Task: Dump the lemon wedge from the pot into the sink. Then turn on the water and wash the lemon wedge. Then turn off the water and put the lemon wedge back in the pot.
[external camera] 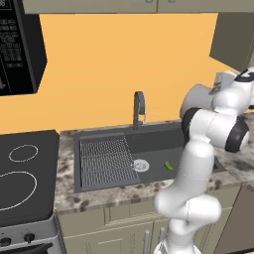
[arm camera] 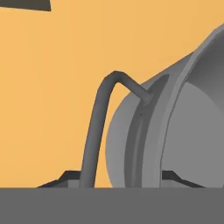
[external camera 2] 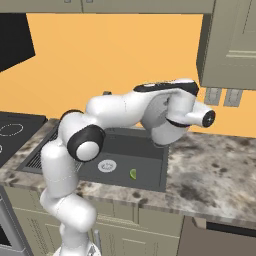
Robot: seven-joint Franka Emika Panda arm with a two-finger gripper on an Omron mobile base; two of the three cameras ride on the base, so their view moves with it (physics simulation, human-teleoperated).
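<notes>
One sink (external camera: 154, 144), one tap (external camera: 138, 106), one lemon wedge (external camera: 169, 166) and one pot (arm camera: 175, 127); the wedge lies on the sink floor just beside the round drain (external camera: 141, 165); the pot fills the hand view up close, tipped on its side, to the right of the tap; the pincer's tips are hidden, so whether it is clenched or released cannot be told; the arm (external camera 2: 125, 112) reaches over the sink's right end, above the wedge.

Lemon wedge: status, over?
Lemon wedge on the sink floor, beside the drain. Pot tipped, close to the hand camera. Faucet unobstructed.
</notes>
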